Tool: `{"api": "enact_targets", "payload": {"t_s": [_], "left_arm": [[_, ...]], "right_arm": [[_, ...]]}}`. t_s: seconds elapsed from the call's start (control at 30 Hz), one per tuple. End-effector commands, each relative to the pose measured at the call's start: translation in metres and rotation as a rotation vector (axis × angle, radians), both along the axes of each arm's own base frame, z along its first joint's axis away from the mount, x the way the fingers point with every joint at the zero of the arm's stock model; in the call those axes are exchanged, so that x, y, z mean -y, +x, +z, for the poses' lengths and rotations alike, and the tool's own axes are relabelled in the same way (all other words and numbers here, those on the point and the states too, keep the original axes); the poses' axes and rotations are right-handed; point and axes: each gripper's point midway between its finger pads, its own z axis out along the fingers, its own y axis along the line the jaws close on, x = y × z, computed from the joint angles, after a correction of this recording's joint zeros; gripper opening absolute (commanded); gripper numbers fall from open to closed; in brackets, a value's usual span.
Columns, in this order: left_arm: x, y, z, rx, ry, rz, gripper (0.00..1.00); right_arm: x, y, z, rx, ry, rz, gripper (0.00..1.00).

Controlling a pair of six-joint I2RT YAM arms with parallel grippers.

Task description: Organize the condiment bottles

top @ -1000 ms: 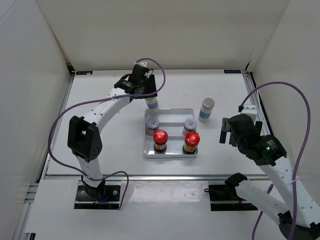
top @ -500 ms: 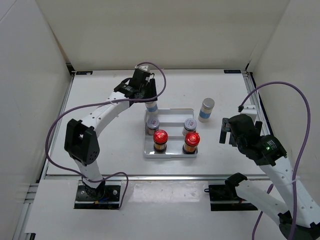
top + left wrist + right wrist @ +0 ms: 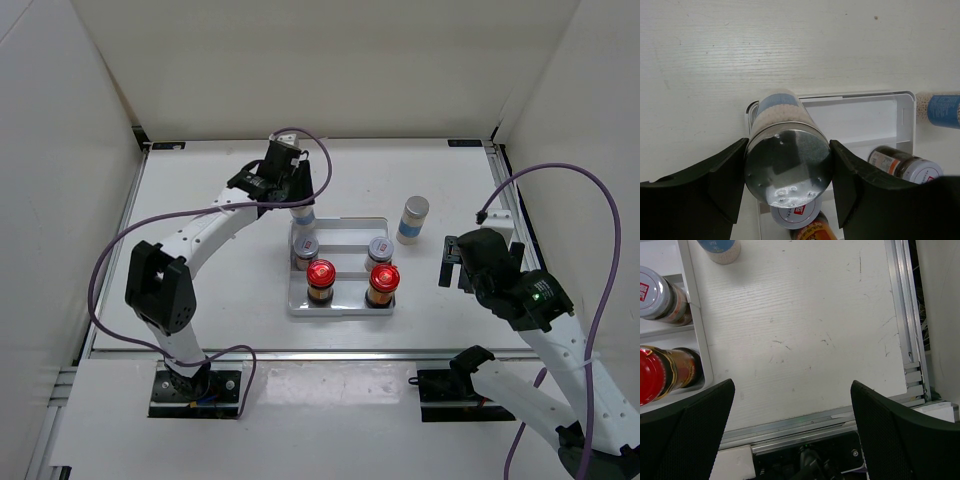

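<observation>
Between the fingers of the left hand (image 3: 297, 192), seen from above, a white-and-blue bottle (image 3: 304, 211) is clamped by its upper part, its base at the far-left corner of the white tray (image 3: 345, 238). On the near side of that hand, inside the tray, stand two silver-lidded jars (image 3: 306, 247) (image 3: 378, 248) and, nearer again, two red-capped bottles (image 3: 320, 275) (image 3: 383, 278). A second white-and-blue bottle (image 3: 412, 218) stands on the tabletop (image 3: 200, 260) outside the tray, ahead and to the left of the right hand (image 3: 452, 265).

From the left wrist, both dark fingers (image 3: 715, 185) press the sides of the held bottle, its silver cap toward the camera. Whether its base rests on the tray I cannot tell. One jar lid peeks out beneath it.

From the right wrist, the fingers (image 3: 685, 435) stand wide apart, released, with only bare tabletop between them. To this hand's left the tray's edge shows one jar and one red-capped bottle. The second white-and-blue bottle sits ahead and left.
</observation>
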Motion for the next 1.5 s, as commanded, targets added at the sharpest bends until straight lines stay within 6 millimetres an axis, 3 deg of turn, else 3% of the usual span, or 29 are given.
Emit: {"api": "enact_targets", "payload": {"t_s": [0.0, 0.17, 0.3, 0.43, 0.5, 0.67, 0.87, 1.03, 1.27, 1.33, 1.4, 1.47], "left_arm": [[-0.003, -0.015, -0.036, -0.118, 0.046, -0.007, 0.54], [0.004, -0.006, -0.054, -0.164, 0.074, -0.02, 0.65], [0.007, -0.004, -0.063, -0.197, 0.084, -0.026, 0.66], [0.008, -0.008, -0.046, -0.172, 0.054, -0.026, 0.61], [0.003, -0.015, -0.047, -0.178, 0.057, -0.026, 0.6], [-0.008, -0.029, -0.018, -0.123, 0.039, -0.028, 0.59], [-0.018, -0.045, -0.023, -0.147, 0.054, -0.027, 0.59], [-0.015, -0.041, -0.034, -0.168, 0.074, -0.034, 0.59], [-0.009, -0.017, -0.043, -0.188, 0.138, -0.032, 0.81], [-0.008, -0.011, -0.031, -0.177, 0.142, -0.025, 1.0], [-0.008, -0.007, -0.018, -0.155, 0.146, -0.026, 1.0], [-0.012, -0.002, 0.018, -0.08, 0.144, -0.024, 1.0]], "right_arm": [[-0.002, 0.004, 0.003, 0.02, 0.001, 0.01, 1.0], [-0.002, 0.004, 0.003, 0.02, 0.001, 0.01, 1.0], [-0.002, 0.004, 0.003, 0.02, 0.001, 0.01, 1.0], [-0.003, 0.006, 0.004, 0.028, 0.005, 0.01, 1.0], [-0.003, 0.007, 0.002, 0.019, 0.0, 0.01, 1.0], [-0.005, 0.007, 0.0, 0.008, 0.001, 0.016, 1.0], [-0.005, 0.007, 0.0, 0.007, 0.001, 0.016, 1.0], [-0.005, 0.007, 0.0, 0.007, 0.001, 0.016, 1.0], [-0.004, 0.004, 0.005, 0.035, 0.018, 0.016, 1.0], [-0.004, 0.005, 0.005, 0.043, 0.022, 0.016, 1.0], [-0.004, 0.005, 0.005, 0.043, 0.023, 0.016, 1.0], [-0.004, 0.005, 0.003, 0.035, 0.018, 0.016, 1.0]]}}
